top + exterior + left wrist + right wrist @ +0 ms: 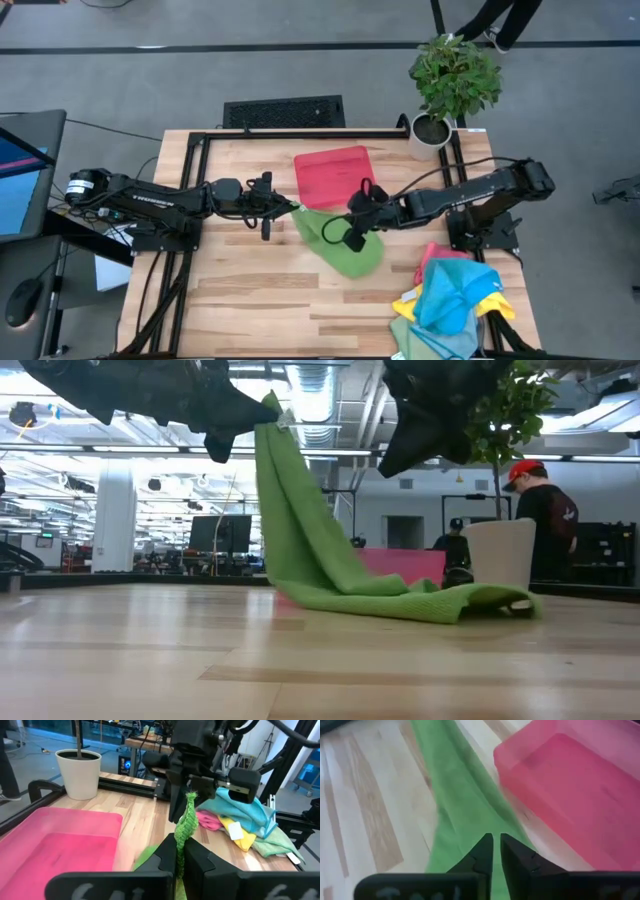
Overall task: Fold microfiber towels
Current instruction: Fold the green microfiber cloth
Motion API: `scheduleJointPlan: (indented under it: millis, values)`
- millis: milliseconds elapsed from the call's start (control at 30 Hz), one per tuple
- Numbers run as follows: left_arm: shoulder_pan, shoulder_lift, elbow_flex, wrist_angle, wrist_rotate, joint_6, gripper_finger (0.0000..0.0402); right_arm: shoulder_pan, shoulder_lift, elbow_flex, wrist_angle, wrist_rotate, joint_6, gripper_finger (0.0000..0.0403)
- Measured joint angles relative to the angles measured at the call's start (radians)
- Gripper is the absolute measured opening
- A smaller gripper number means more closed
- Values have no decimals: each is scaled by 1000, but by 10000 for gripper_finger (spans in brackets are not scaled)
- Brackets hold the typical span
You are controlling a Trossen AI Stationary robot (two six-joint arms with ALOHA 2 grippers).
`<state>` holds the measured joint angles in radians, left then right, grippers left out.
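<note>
A pale wooden surface [250, 300] ringed by a black frame carries the scene from above, with two dark arms reaching in from either side toward its middle. A heap of microfiber towels [455, 305] in light blue, yellow, pink and pale green lies bunched at the near right corner, one on top of another. A green towel [340, 240] is stretched from the centre of the surface, one corner lifted high and the rest trailing down onto the wood in a rumpled fold, its far edge just beside a red tray [335, 175] that sits toward the back. A potted plant [450, 85] in a white pot stands at the back right corner. The left hand [290, 208] is clamped on the raised corner of the green towel, its fingers closed with the cloth hanging between them, as its wrist view confirms. The right hand [350, 232] hovers above the middle of the same towel, its fingers a narrow slit apart with nothing seen between them in its wrist view. Beyond the surface, a person in a red cap [545, 510] stands in the room.
</note>
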<state>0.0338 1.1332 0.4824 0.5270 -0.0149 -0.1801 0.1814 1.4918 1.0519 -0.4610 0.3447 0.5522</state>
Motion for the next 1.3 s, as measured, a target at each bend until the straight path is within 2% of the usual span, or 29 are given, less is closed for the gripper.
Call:
scheduleJointPlan:
  millis: [133, 267, 400, 533, 667, 800, 1033, 1300]
  values:
    - [0, 0, 0, 0, 0, 0, 0, 11, 28, -1, -67, -4, 49, 99]
    - [0, 0, 0, -2, 0, 0, 0, 27, 100, 0, -114, -9, 121, 152]
    - [0, 0, 0, -2, 0, 0, 0, 2, 190, -1, -79, -14, 129, 209]
    - [0, 0, 0, -5, 0, 0, 0, -58, 258, -1, -17, -65, 119, 239]
    - [0, 0, 0, -16, 0, 0, 0, -116, 284, 0, 29, -129, 91, 242]
    - [0, 0, 0, -21, 0, 0, 0, -147, 304, -1, 30, -138, 73, 238]
    - [1, 0, 0, -17, 0, 3, 0, -151, 354, 0, 133, -167, 53, 235]
    - [1, 0, 0, -14, -1, 4, 0, -158, 361, 0, 140, -167, 32, 232]
